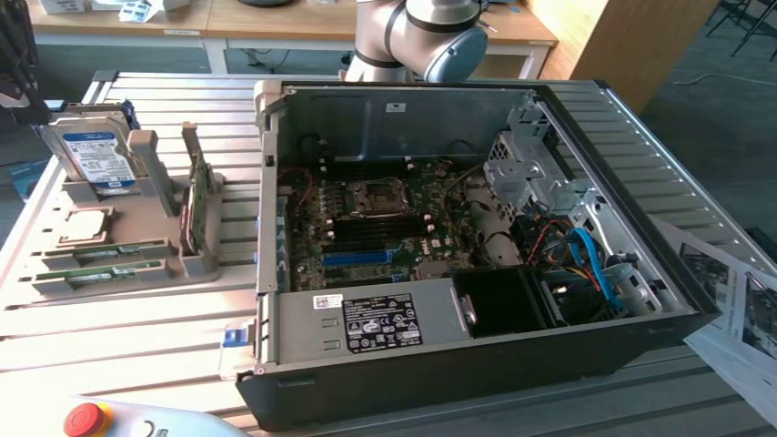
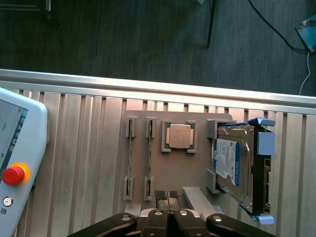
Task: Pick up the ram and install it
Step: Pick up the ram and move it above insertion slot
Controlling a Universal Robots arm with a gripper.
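Exterior view's left: two long thin green ram sticks (image 1: 104, 272) on edge in a grey plastic tray (image 1: 134, 296) on the slatted metal surface (image 1: 146, 350), black fingers (image 2: 160, 195) pinched together empty over that tray, open black computer case (image 1: 486, 373) rightward.

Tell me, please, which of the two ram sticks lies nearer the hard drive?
The ram stick right beside the processor chip; the other ram stick runs along the holder edge.

Exterior view looks obliquely down across case (image 1: 486, 387) and parts holder (image 1: 146, 289); wrist view looks straight down on that shared holder (image 2: 177, 173)
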